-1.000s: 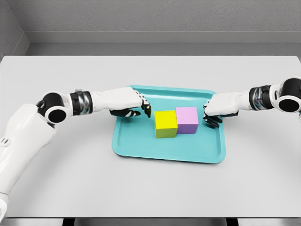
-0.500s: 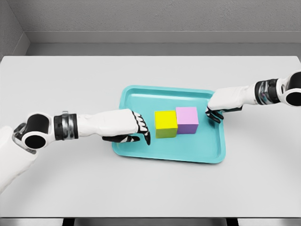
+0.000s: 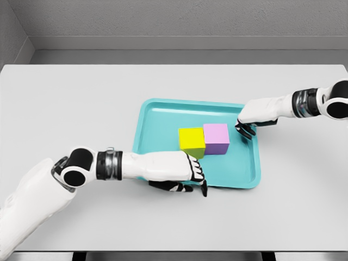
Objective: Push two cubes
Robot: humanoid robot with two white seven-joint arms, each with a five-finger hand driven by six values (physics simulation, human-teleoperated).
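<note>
A wide pale grey table [image 3: 81, 109] fills most of the head view, and on it, a little right of its middle, lies a teal tray [image 3: 163, 117] with a raised rim and rounded corners.

The left arm [image 3: 65, 174] comes in from the lower left, outside the tray's near-left corner, and its forearm runs along the tray's near edge. The left hand [image 3: 182, 174] lies across that near rim, just in front of the yellow cube, its fingers loosely extended and holding nothing; whether the hand actually touches the cube is hard to tell from this angle.

The right arm [image 3: 304, 103] reaches in from the right edge toward the tray's far-right corner. The right hand [image 3: 253, 117] hangs over the rim there, fingers bent downward and empty, close to the pink cube but apart from it.

Both cubes sit near the tray's centre, side by side and touching. The yellow cube [image 3: 191, 142] is on the left, slightly nearer the tray's front edge; the pink cube [image 3: 216, 138] is on the right, slightly further back
</note>
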